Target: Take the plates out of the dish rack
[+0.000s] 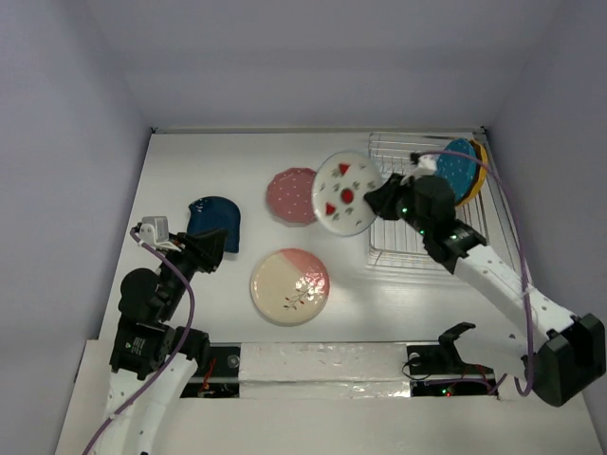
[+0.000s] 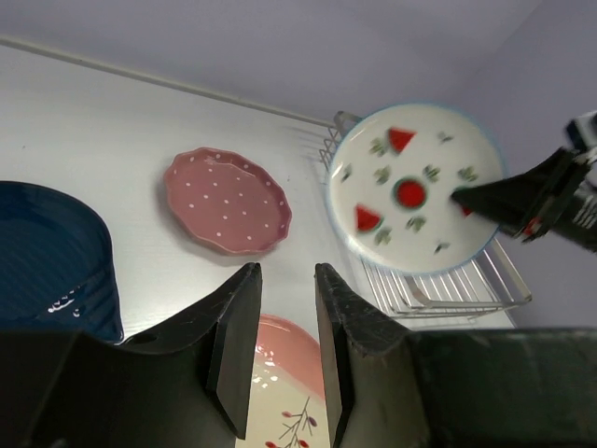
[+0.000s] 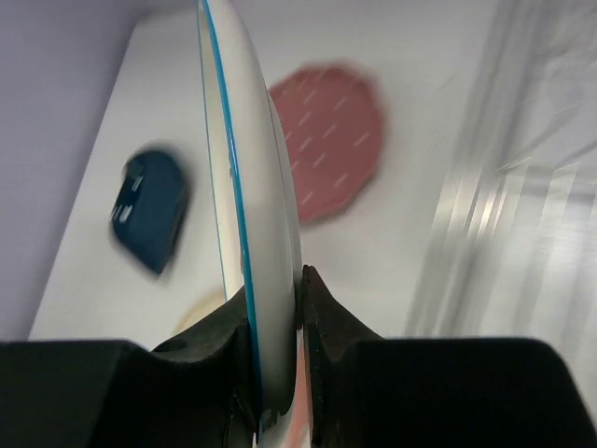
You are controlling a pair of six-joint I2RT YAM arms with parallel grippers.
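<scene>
Right end effector [image 3: 278,301] pinches fruit plate [image 1: 346,192] by rim just left of dish rack [image 1: 406,245] — probably to clear wires. Left end effector [image 2: 285,313] slightly parted, empty.

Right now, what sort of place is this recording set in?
Likely a robot test cell, not a kitchen: a white table boxed in by plain walls, two arms bolted at its near edge, with a wire dish rack and loose plates as props.

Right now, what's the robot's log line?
right jaws: shut on fruit plate | left jaws: empty | rack: teal, orange plates | table: blue, pink, cream plates
</scene>
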